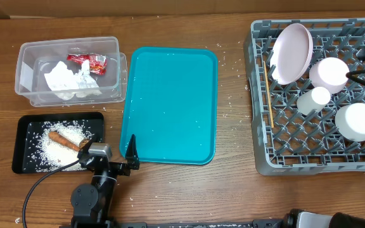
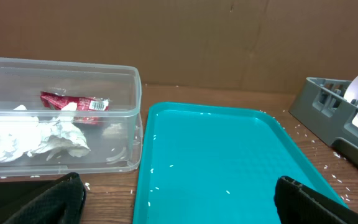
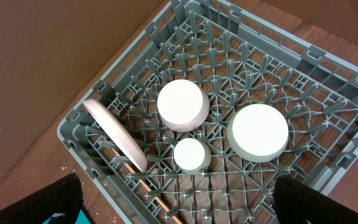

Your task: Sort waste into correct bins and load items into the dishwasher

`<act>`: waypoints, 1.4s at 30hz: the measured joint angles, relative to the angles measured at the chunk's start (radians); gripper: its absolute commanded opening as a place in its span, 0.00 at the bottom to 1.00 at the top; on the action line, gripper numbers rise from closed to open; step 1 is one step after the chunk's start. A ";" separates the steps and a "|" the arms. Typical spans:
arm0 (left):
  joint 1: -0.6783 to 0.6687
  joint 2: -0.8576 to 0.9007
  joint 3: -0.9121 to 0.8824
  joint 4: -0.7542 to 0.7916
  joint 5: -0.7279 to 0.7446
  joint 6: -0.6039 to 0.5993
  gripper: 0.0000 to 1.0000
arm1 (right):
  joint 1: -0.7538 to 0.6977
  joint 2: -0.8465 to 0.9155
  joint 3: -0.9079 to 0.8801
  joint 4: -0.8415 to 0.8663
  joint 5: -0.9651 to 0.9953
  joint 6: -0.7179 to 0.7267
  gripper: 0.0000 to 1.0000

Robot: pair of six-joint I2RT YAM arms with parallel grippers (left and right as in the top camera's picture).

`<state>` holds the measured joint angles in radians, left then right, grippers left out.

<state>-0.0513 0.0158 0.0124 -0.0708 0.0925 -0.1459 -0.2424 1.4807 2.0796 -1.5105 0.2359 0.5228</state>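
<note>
in the grey rack [image 1: 309,147] sit a plate [image 1: 291,52], two bowls [image 1: 329,73] and a cup [image 1: 314,99]. the left gripper [image 2: 179,206] and the right gripper [image 3: 179,200] are both spread wide and empty.

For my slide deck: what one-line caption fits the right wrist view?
Grey dish rack holding an on-edge plate, two bowls, a cup and a wooden stick, below the open right gripper.

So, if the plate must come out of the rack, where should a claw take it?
Probably by the upper rim, coming straight down from above. The plate stands on edge, leaning, in a corner of the rack, so its thin top rim is free, while a bowl sits close beside its lower part.
</note>
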 measured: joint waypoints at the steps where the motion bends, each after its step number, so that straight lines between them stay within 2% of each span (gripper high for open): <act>1: 0.000 0.000 0.000 0.000 0.000 0.000 1.00 | 0.000 0.000 0.000 0.000 0.000 0.000 1.00; 19: 0.000 0.000 0.000 0.000 0.000 0.000 1.00 | 0.000 0.004 0.000 0.000 0.000 0.001 1.00; 23: 0.000 0.000 0.000 0.000 0.000 0.000 1.00 | 0.000 -0.003 0.000 0.052 0.004 0.000 1.00; 35: 0.000 0.000 0.000 0.000 0.000 0.000 1.00 | 0.000 -0.153 -0.001 0.047 -0.001 0.043 1.00; 39: 0.000 0.000 0.000 0.000 0.000 0.000 1.00 | 0.000 -0.207 -0.053 0.130 -0.026 0.073 1.00; 42: 0.000 0.000 -0.001 0.000 0.000 0.000 1.00 | 0.003 -0.286 -0.183 0.239 -0.055 0.083 1.00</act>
<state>-0.0513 0.0158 0.0116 -0.0704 0.0925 -0.1459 -0.2390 1.1942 1.8965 -1.2716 0.1806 0.6060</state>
